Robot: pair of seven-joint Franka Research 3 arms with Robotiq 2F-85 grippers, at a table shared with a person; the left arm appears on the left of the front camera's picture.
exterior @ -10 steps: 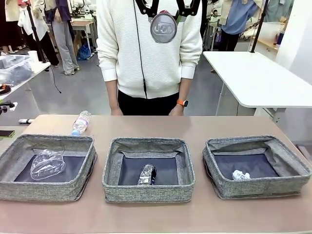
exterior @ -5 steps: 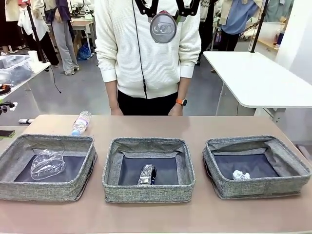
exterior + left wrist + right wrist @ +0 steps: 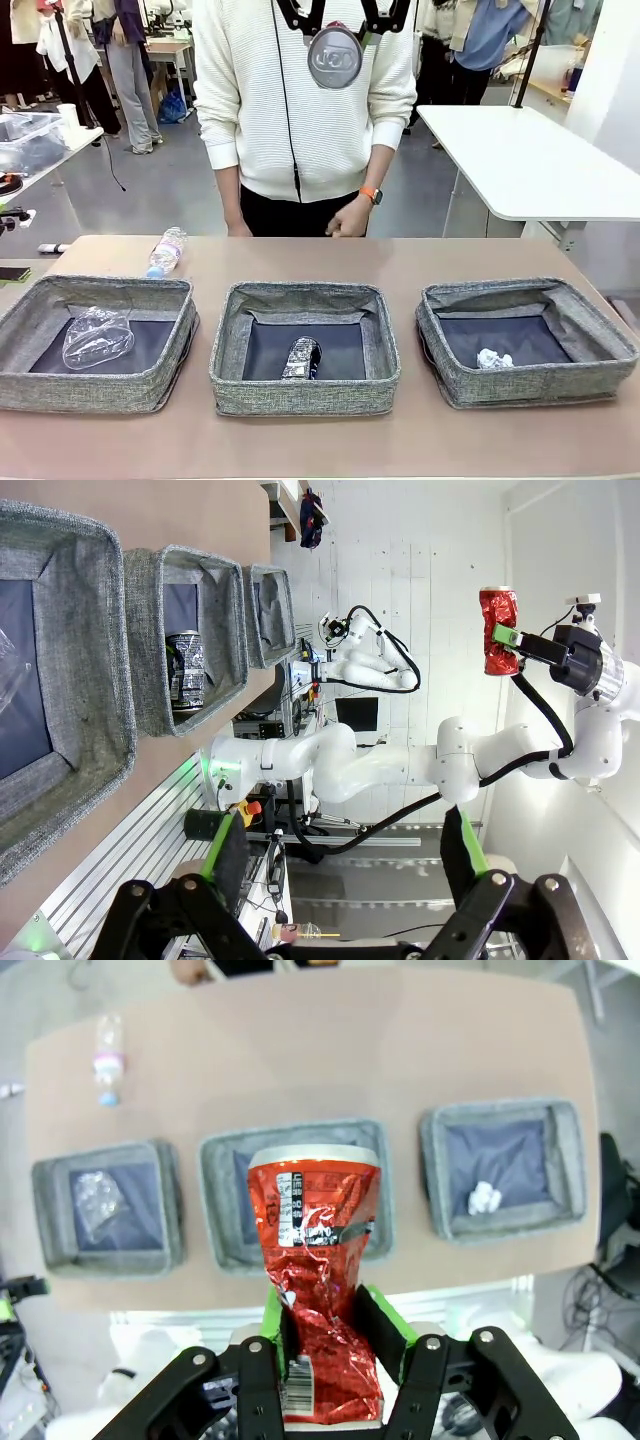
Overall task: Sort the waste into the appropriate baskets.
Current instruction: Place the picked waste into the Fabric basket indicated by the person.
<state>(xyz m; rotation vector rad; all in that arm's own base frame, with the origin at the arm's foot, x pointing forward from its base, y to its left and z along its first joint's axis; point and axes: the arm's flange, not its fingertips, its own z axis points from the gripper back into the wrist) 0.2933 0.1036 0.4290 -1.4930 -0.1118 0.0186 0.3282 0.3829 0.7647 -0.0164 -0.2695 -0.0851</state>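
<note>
Carrying the red can [image 3: 320,1250], the right pincer [image 3: 332,1322] grips its crushed waist high above the bench [image 3: 300,1050]. The left pincer [image 3: 340,830] stands wide, empty. The next move likely calls for lowering over the middle basket [image 3: 215,1200], which holds the dark can [image 3: 302,358], then release. One bottle [image 3: 166,251] lies unsorted.

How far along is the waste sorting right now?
Done: a crushed clear bottle in the left basket, a dark can in the middle basket, a paper ball in the right basket. In hand: the right pincer grips a crushed red can high above the table; the left pincer is open. Left: that can, plus an uncrushed bottle lying on the table.
</note>
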